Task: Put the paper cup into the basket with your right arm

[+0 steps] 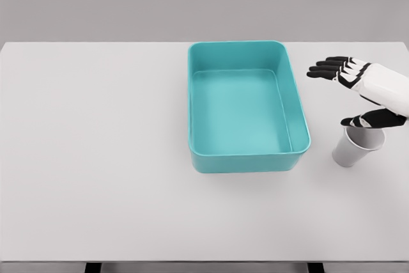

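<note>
Cup not gripped yet, it can tip.
Your right hand (358, 91) is released above the paper cup (355, 147); a thumb push topples it before the basket (300, 103).

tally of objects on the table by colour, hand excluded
Teal: 1, the basket
White: 1, the paper cup, standing right of the basket under the right hand
Total: 2
</note>
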